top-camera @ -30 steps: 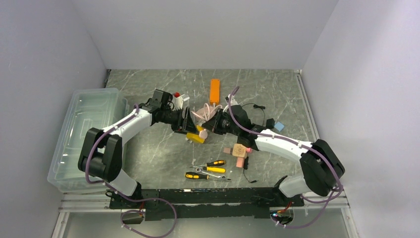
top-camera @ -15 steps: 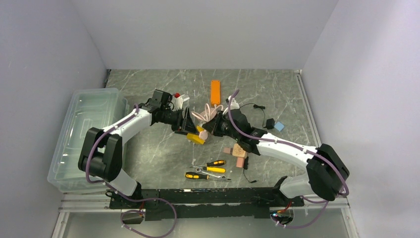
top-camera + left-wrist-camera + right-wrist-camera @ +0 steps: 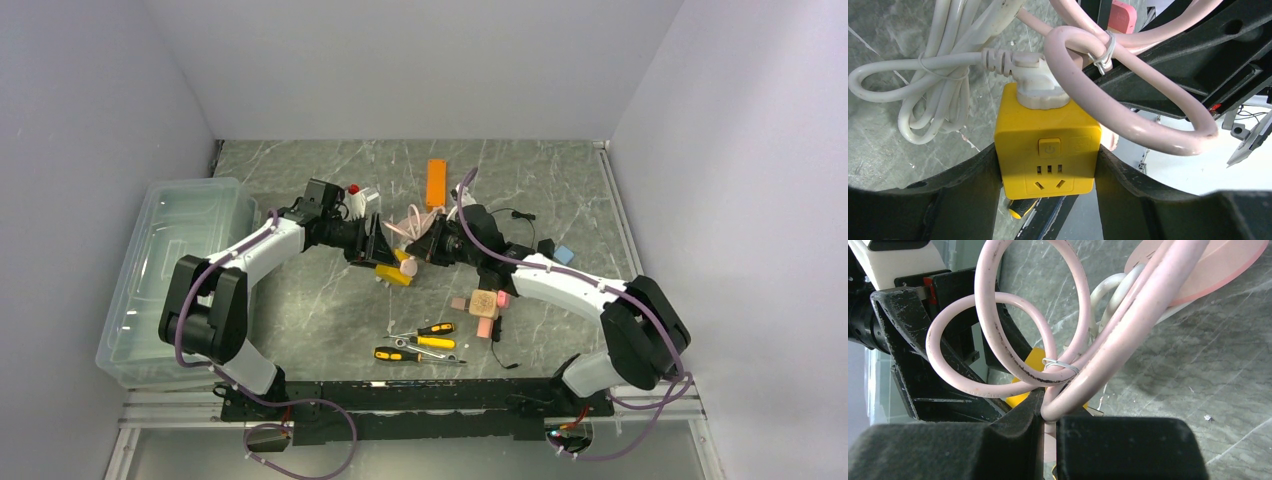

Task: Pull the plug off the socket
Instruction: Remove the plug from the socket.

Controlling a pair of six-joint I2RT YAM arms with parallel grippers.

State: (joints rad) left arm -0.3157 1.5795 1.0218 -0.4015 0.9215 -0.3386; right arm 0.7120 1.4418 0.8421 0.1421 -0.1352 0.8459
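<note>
Grey marbled bench (image 3: 320,310) carried the clutter, and the two arms met over its middle. The left tool (image 3: 1048,187) was closed on the sides of the yellow socket (image 3: 1048,132). A white plug (image 3: 1040,90) sat fully home in an edge face of the socket, its axis running straight out across the tool's line. The right tool (image 3: 1048,422) was pinched fully shut on the pink cable (image 3: 1108,355), whose loops lay just beside the socket. A pinkish piece behind the socket's far edge was possibly that cable's own plug. Any pull would need to run across the left tool's line.
</note>
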